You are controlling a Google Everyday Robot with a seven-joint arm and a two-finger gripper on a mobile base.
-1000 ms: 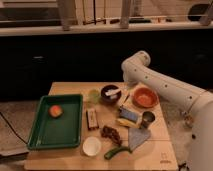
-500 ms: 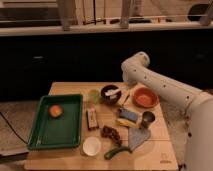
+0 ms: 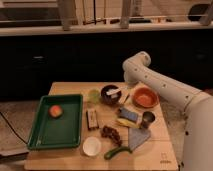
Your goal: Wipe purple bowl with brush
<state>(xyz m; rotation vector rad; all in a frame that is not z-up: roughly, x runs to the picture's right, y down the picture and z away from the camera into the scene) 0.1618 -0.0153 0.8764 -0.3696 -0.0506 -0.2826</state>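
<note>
**A:** What've you got on your surface (image 3: 65,87) right now, left to right?

**B:** Farthest from your hand, way off to its left, you've got the green tray (image 3: 42,137) with an orange fruit (image 3: 55,110) sitting in it. Closer in there's a pale green cup (image 3: 94,95), a small dark block (image 3: 91,119) and a white bowl (image 3: 92,146) near the front edge. Then the purple bowl (image 3: 109,93), just left of your hand, with the brush (image 3: 114,92) lying across it, white handle poking out over the rim toward the hand.

**A:** And the hand itself?

**B:** Your hand (image 3: 126,93) is up off the table behind the arm's elbow, right between the purple bowl and the orange bowl (image 3: 145,97). It's clenched, but can't tell whether it's actually got the brush.

**A:** Anything in front of it?

**B:** Yep: a blue-and-yellow sponge (image 3: 128,116), a metal cup (image 3: 147,119), a dark clump (image 3: 110,133), a grey cloth (image 3: 138,138) and a green curved vegetable (image 3: 117,151).
</note>
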